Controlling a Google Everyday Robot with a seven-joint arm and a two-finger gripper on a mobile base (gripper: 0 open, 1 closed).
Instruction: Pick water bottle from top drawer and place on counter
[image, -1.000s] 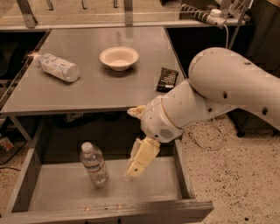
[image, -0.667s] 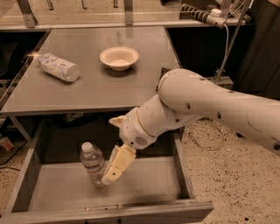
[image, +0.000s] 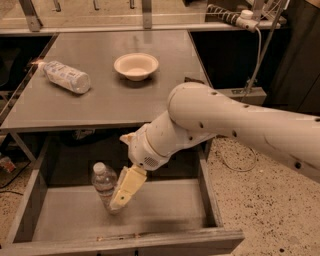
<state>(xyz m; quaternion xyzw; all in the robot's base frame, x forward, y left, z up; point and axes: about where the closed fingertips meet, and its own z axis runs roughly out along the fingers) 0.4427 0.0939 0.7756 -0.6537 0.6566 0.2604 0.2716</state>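
Observation:
The water bottle, small, clear and white-capped, stands upright on the floor of the open top drawer, left of centre. My gripper hangs from the big white arm, reaches down into the drawer and sits right against the bottle's right side, covering its lower part. The bottle still stands on the drawer floor. The grey counter lies above and behind the drawer.
A larger bottle with a white speckled label lies on its side at the counter's left. A cream bowl sits at the counter's back centre. A power strip and cable run at the back right. Speckled floor lies to the right.
The arm has swung left across the drawer. My gripper went from well right of the water bottle to right against it. The bottle has not moved.

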